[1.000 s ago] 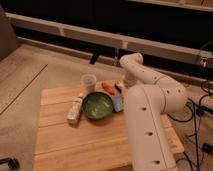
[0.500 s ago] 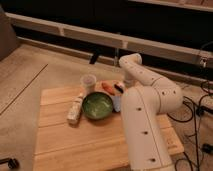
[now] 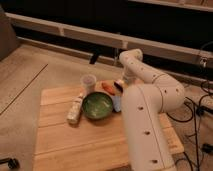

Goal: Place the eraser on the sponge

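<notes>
My white arm rises from the lower right, bends over the back of the wooden table [image 3: 75,145] and comes down at its far right. The gripper [image 3: 120,84] is at the end of it, low over the table and mostly hidden by the wrist. A small dark bar that looks like the eraser [image 3: 118,87] lies right at the gripper, next to an orange carrot-like piece [image 3: 108,87]; whether it is held does not show. The blue-grey sponge [image 3: 116,103] lies flat just in front, between the green bowl [image 3: 97,105] and the arm.
A clear plastic cup [image 3: 88,82] stands behind the bowl. A pale bottle [image 3: 75,109] lies on its side left of the bowl. The arm's thick body [image 3: 145,125] covers the table's right side. Cables [image 3: 200,105] run across the floor at right.
The arm's body has leaned slightly to the left. The things on the table have not moved.
</notes>
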Controlling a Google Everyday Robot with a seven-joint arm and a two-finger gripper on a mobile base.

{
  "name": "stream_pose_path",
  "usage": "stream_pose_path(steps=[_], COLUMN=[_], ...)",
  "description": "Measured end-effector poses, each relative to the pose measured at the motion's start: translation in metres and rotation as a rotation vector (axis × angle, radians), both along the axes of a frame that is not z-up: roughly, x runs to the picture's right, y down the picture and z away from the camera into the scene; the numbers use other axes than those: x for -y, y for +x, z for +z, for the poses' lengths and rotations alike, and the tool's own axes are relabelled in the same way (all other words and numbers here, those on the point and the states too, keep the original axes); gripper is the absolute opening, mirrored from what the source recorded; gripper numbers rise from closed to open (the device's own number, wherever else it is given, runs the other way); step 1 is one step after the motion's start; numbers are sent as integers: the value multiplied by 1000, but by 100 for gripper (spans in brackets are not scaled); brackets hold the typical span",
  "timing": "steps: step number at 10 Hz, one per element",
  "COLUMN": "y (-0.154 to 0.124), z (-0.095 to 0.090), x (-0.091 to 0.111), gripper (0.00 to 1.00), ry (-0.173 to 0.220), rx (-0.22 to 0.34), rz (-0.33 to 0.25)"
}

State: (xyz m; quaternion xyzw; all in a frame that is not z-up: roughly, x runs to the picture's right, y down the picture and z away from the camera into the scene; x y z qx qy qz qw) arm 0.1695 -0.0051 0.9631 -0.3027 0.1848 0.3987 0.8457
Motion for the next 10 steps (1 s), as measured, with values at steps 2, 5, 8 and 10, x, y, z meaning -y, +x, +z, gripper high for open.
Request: stream_pose_path(steps=[2,5,8,10], y=[0,-11,-30,-41], z=[-26,-61,-78,-81], x=[5,-10,-30,-48], gripper=[0,0,0,0], ry=[13,9,-16,-51], rx=[-19,-19,9,22], rz=[-17,-39,-69,-82])
